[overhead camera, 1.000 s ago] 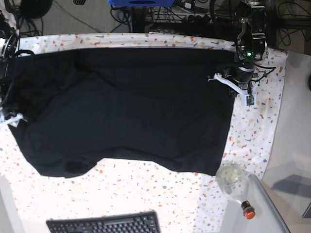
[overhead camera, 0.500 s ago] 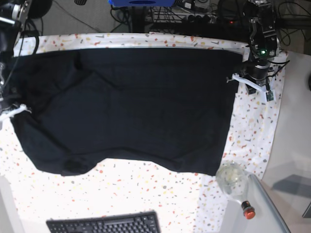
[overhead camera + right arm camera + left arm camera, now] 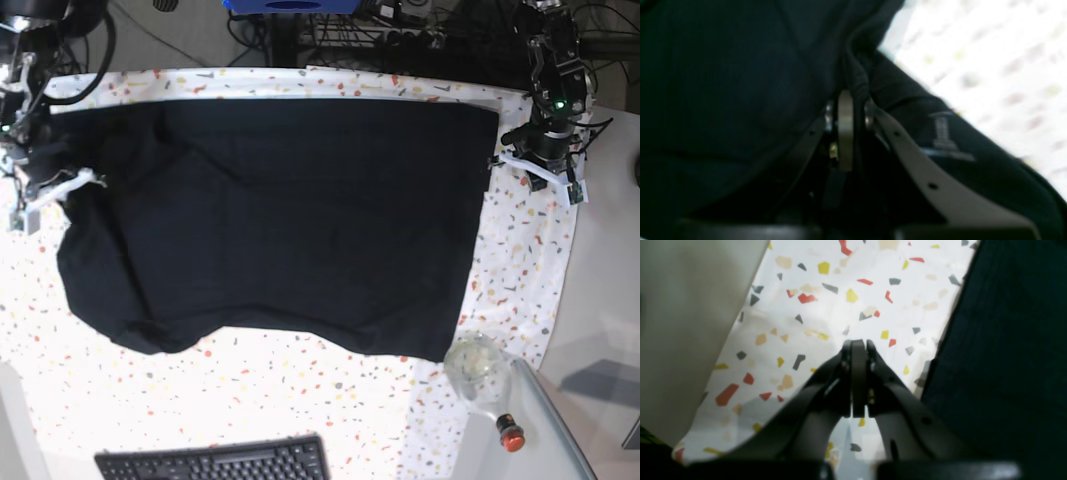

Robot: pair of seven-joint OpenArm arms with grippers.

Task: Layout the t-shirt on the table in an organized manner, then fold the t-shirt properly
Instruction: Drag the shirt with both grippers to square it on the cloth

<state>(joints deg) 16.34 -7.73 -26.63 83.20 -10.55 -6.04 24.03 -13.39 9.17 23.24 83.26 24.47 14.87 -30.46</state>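
Note:
The black t-shirt (image 3: pixel 280 220) lies spread wide on the terrazzo-speckled table (image 3: pixel 300 390). In the base view my right gripper (image 3: pixel 52 192) is at the shirt's left edge. In the right wrist view it (image 3: pixel 850 96) is shut on a bunched fold of the t-shirt (image 3: pixel 740 83), near a small grey label mark (image 3: pixel 942 133). My left gripper (image 3: pixel 538 165) is just off the shirt's upper right corner. The left wrist view shows it (image 3: pixel 858 343) shut with nothing in it, over bare table (image 3: pixel 826 306), with the t-shirt (image 3: pixel 1007 340) edge to its right.
A black keyboard (image 3: pixel 215 462) lies at the front edge. A clear glass globe (image 3: pixel 478 365) and a small red-capped object (image 3: pixel 510 433) sit at the front right. A plain grey-white surface (image 3: pixel 612 250) borders the table's right side. Cables and stands crowd the back.
My right gripper closed on the shirt's left edge and drew it inward to the right. My left gripper moved right, off the shirt's upper right corner, which now reaches further right.

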